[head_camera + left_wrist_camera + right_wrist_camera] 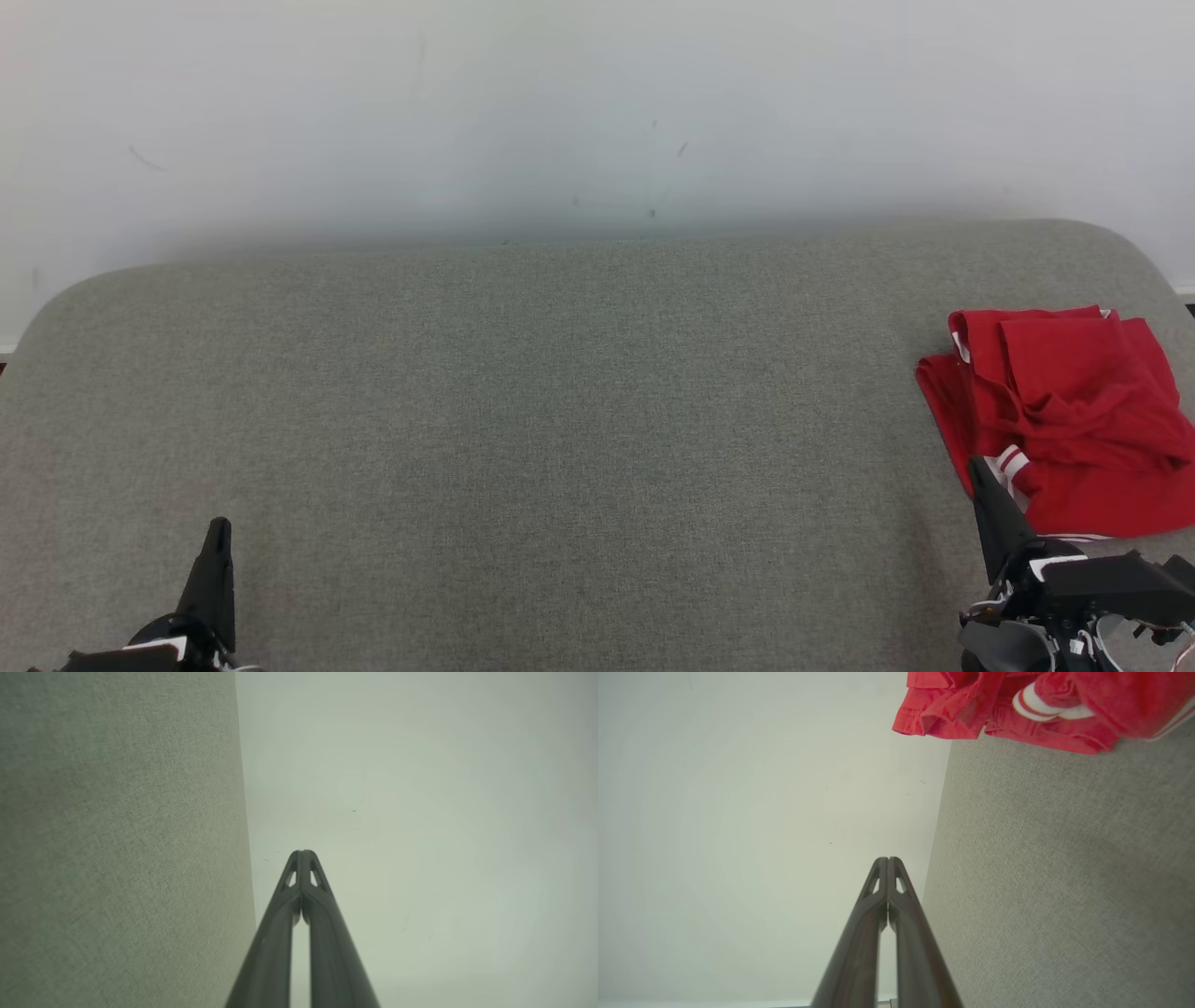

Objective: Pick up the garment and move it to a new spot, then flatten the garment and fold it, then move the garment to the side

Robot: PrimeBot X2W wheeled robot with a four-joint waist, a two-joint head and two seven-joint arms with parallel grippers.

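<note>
The garment (1064, 420) is red with white stripes and lies folded in a loose heap at the far right of the grey fabric surface (560, 420). The right wrist view shows its hem and a striped cuff, the garment (1045, 704) lying along the top edge. My right gripper (976, 467) stands just in front of the garment's near left corner, shut and holding nothing; its fingers meet at the tip (888, 859). At the lower left my left gripper (220, 527) is shut and empty, its fingers pressed together (303, 851), far from the garment.
A pale wall (597, 112) rises behind the grey surface. The surface's far edge runs across the head view, with rounded corners at left and right. The garment reaches close to the right edge.
</note>
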